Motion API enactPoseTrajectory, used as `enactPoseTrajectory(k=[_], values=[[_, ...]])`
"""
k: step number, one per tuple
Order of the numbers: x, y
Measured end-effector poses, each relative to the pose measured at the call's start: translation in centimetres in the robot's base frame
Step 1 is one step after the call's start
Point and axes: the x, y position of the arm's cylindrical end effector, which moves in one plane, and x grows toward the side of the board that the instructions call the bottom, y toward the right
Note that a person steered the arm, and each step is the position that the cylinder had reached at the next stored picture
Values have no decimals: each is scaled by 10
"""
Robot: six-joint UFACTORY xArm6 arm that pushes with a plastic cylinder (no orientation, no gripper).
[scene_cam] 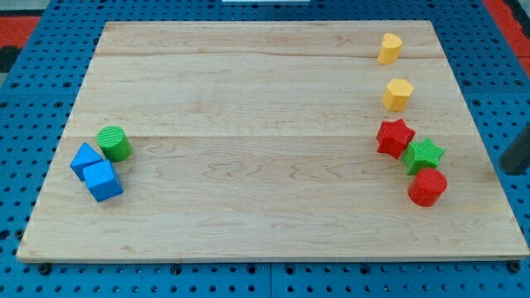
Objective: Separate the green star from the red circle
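While my tip [507, 171] is resting at the view's right edge, just off the wooden board [248, 108], the green star [424, 154] is sitting a short way toward the view's left of it, at about the same height in the view and not touching it. The red circle [427, 187] is lying just below the star, pressing against it, so it is sitting down and to the left of my tip. A red star [395, 136] is touching the green star on its upper left side, a little farther from my tip.

My tip is a plain dark rod end (nothing on it to spread or pinch), and it is contacting no block.

Counting the blocks: one green star, one red circle, one red star, and two yellow blocks [397, 93] [389, 48] standing up and to the left of my tip, apart from each other. Far across the board from my tip, near the view's left edge, one green cylinder [113, 142] and two blue blocks [86, 158] [103, 180] are clustering together, eight blocks in all.
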Motion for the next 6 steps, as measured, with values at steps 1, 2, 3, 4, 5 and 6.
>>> enactPoseTrajectory(k=[1,2,3,4,5,6], values=[[-15,-24],[-14,-41],[5,-117],[-2,-122],[-17,-71],[-34,-87]])
